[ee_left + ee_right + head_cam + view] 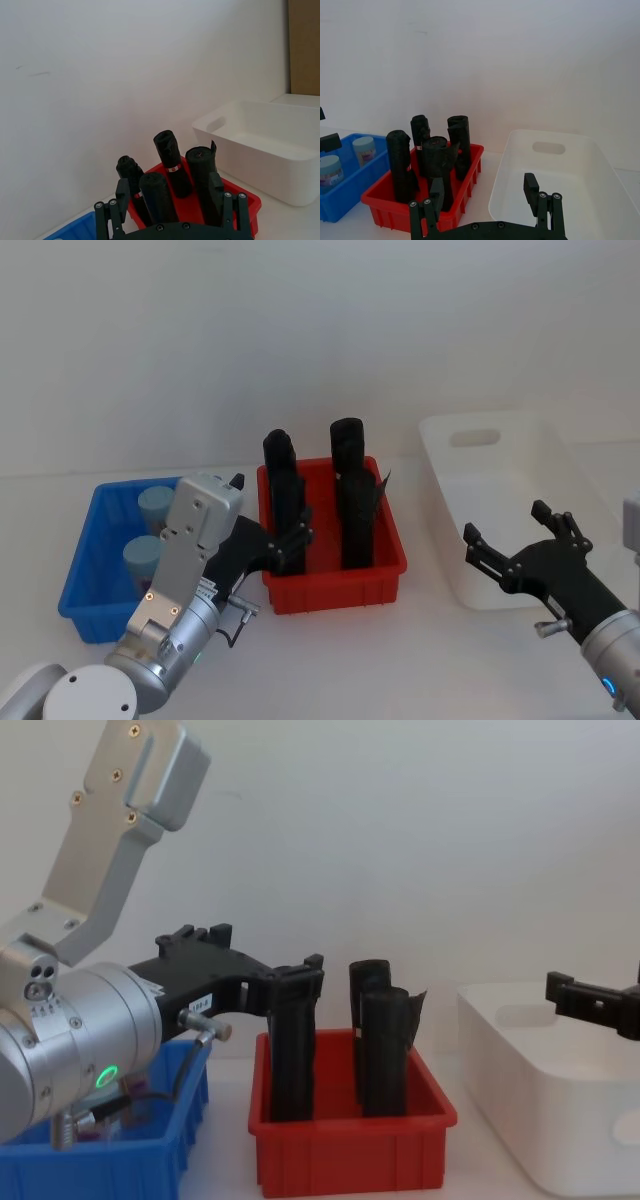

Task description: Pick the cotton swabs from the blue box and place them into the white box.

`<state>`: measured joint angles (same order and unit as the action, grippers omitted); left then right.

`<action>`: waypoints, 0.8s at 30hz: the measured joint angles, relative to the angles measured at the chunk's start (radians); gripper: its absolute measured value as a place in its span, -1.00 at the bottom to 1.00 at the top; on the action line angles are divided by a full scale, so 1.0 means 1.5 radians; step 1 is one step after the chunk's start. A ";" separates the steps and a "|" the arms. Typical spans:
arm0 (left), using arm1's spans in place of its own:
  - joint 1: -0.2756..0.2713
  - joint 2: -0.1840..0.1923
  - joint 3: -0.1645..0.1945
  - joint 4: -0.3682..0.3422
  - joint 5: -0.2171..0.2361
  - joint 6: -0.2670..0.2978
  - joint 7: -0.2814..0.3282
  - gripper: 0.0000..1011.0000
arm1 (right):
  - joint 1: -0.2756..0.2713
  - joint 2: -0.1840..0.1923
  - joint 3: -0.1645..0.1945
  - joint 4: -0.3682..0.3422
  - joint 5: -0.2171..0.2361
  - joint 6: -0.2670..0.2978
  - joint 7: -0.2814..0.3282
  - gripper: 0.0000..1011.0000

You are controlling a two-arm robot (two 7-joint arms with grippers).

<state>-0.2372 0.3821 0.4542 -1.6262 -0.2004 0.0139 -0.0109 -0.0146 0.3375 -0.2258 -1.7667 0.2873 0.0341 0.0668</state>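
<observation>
Blue plastic comes first, at my far left: the blue box (82, 575) holds two cotton swabs jars, one at the back (158, 506) and one nearer me (142, 558), both upright with pale blue lids. The chest view hides them behind the box's front wall and my arm; the head view and the right wrist view show both. My left gripper (169, 186) hovers where the blue box meets the red bin (335, 585), jaws spread wide, holding nothing, fingertips close by the red bin's near left corner. Black rolls (170, 162) stand in that bin. The head view shows two tall ones clearly, while both wrist views let me count four. Next comes the one white box (505, 550), well right of the red bin. My right gripper (507, 521) hangs over its near end, jaws also wide and holding nothing.
</observation>
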 joint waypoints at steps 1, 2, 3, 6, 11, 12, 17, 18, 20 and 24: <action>0.000 0.000 0.000 0.000 0.000 0.000 0.000 0.99 | 0.000 0.000 0.000 0.000 0.000 0.000 0.000 0.98; 0.000 0.000 0.000 0.000 0.000 0.000 0.000 0.99 | 0.000 0.000 0.000 0.000 0.000 0.000 0.000 0.98; 0.000 0.000 0.000 0.000 0.000 0.000 0.000 0.99 | 0.000 0.000 0.000 0.000 0.000 0.000 0.000 0.98; 0.000 0.000 0.000 0.000 0.000 0.000 0.000 0.99 | 0.000 0.000 0.000 0.000 0.000 0.000 0.000 0.98; 0.000 0.000 0.000 0.000 0.000 0.000 0.000 0.99 | 0.000 0.000 0.000 0.000 0.000 0.000 0.000 0.98; 0.000 0.000 0.000 0.000 0.000 0.000 0.000 0.99 | 0.000 0.000 0.000 0.000 0.000 0.000 0.000 0.98; 0.000 0.000 0.000 0.000 0.000 0.000 0.000 0.99 | 0.000 0.000 0.000 0.000 0.000 0.000 0.000 0.98; 0.000 0.000 0.000 0.000 0.000 0.000 0.000 0.99 | 0.000 0.000 0.000 0.000 0.000 0.000 0.000 0.98; 0.000 0.000 0.000 0.000 0.000 0.000 0.000 0.99 | 0.000 0.000 0.000 0.000 0.000 0.000 0.000 0.98; 0.000 0.000 0.000 0.000 0.000 0.000 0.000 0.99 | 0.000 0.000 0.000 0.000 0.000 0.000 0.000 0.98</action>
<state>-0.2371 0.3821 0.4542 -1.6262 -0.2004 0.0139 -0.0109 -0.0146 0.3375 -0.2259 -1.7667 0.2874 0.0341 0.0667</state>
